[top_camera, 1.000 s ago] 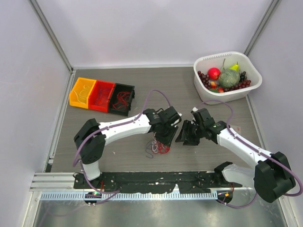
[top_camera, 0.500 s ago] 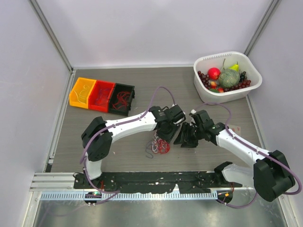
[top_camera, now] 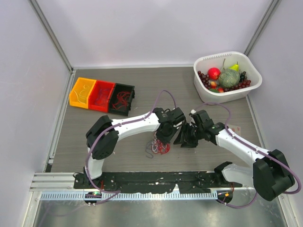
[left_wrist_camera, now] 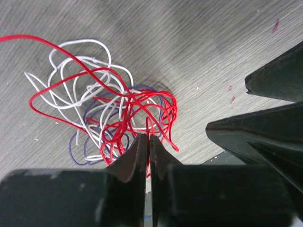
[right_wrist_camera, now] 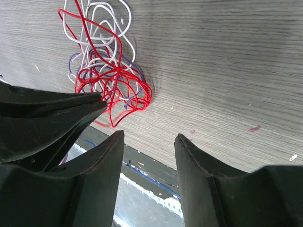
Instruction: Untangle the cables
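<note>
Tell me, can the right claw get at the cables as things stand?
Probably yes: the right claw is open, with bare table between it and the cables; the left claw, pinching strands, crowds one side.

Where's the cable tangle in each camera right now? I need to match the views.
Top external: cable tangle low centre, just under the left gripper in the picture.
Left wrist: centre-left, beyond that gripper's closed tips.
Right wrist: upper left.
Shared landmark: the left gripper, tips at the tangle's edge in every view.
</note>
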